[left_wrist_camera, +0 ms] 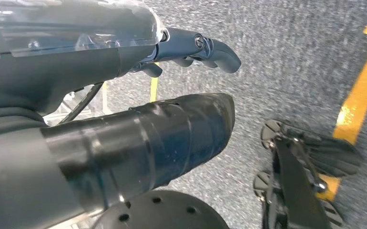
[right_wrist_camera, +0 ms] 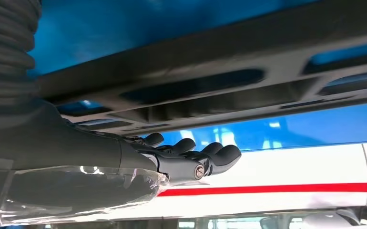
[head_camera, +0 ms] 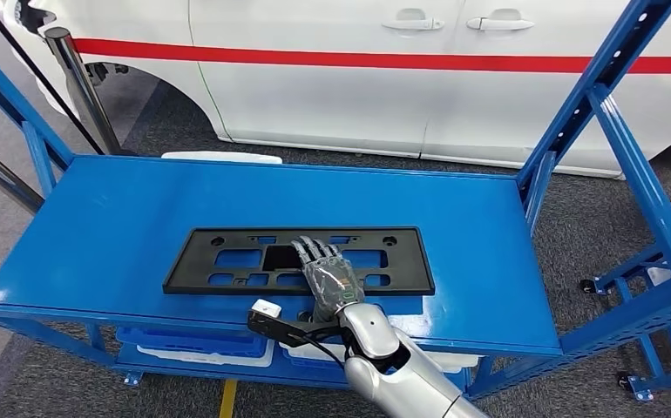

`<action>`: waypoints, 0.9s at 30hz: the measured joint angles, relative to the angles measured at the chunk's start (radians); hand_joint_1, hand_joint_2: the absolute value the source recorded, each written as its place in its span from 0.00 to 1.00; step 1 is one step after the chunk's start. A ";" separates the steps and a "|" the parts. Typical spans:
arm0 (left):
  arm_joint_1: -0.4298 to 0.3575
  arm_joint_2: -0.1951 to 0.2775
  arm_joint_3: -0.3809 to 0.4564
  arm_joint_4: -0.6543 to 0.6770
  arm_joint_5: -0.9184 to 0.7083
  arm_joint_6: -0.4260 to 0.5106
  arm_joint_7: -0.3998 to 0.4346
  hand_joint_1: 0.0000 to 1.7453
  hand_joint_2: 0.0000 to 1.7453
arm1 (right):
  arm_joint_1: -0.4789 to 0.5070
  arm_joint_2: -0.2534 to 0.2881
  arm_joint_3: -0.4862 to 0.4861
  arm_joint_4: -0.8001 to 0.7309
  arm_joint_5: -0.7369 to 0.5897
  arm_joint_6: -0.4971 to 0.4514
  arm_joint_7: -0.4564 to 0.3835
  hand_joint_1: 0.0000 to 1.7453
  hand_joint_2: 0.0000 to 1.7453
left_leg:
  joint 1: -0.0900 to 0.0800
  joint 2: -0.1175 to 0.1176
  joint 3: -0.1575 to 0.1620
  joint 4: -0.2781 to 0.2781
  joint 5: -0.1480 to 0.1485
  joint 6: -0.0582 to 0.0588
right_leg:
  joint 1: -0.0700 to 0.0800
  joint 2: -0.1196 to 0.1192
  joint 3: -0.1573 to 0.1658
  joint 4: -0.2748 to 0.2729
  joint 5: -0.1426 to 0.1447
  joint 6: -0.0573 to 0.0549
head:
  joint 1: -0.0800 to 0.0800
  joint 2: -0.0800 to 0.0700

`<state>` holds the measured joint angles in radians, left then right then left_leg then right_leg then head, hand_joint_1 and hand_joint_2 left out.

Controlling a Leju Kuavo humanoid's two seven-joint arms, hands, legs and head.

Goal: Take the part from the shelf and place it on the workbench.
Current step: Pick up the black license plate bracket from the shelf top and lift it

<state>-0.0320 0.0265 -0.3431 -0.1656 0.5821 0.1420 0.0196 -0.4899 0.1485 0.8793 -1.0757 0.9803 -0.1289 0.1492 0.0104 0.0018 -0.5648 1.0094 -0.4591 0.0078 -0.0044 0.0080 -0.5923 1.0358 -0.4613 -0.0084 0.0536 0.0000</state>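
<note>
Black plastic, the part (head_camera: 297, 259) lay flat on the blue shelf (head_camera: 97, 226) under the right hand (head_camera: 325, 272), whose fingers (right_wrist_camera: 219, 155) stretched out together over it, gripping nothing (plainest from the right wrist). The left hand (left_wrist_camera: 191, 47) hung above grey floor (left_wrist_camera: 291, 57), fingers loosely curled, holding nothing.

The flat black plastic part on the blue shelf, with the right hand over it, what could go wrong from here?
1. The flat black plastic part lies flush on the blue metal shelf, so the right hand, stretched flat over it, may fail to get fingers under an edge.
2. The hand sits near the part's near edge, right of its middle; a long plate lifted off-centre could tilt or slip.
3. The blue upright frame post stands close on the right and could catch a swinging end.
</note>
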 joint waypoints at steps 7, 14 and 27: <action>0.000 0.000 -0.003 0.000 0.001 -0.001 0.000 0.00 0.00 | -0.001 -0.008 0.009 0.016 -0.003 0.002 0.000 1.00 1.00 | 0.004 0.003 -0.002 -0.010 0.011 0.020 | -0.002 -0.003 -0.124 0.269 -0.121 0.016 | 0.001 0.000; -0.002 0.000 -0.005 0.000 0.002 -0.007 -0.004 0.00 0.00 | -0.007 -0.008 0.017 0.022 -0.011 -0.003 -0.008 1.00 1.00 | -0.001 -0.002 -0.007 0.003 0.004 -0.004 | 0.006 -0.002 0.001 0.001 -0.007 -0.007 | 0.001 0.000; 0.002 0.000 -0.006 0.000 0.003 -0.020 -0.046 0.00 1.00 | -0.026 -0.006 0.037 0.039 -0.010 -0.017 -0.012 1.00 1.00 | 0.001 -0.002 0.005 0.021 -0.011 -0.022 | 0.005 -0.003 0.016 -0.010 0.001 -0.024 | 0.000 0.000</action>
<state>-0.0302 0.0270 -0.3496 -0.1656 0.5856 0.1224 -0.0263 -0.5161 0.1429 0.9163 -1.0368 0.9704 -0.1460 0.1376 0.0119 -0.0001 -0.5593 1.0303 -0.4702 -0.0146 0.0002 0.0048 -0.5766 1.0254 -0.4606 -0.0322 0.0535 0.0000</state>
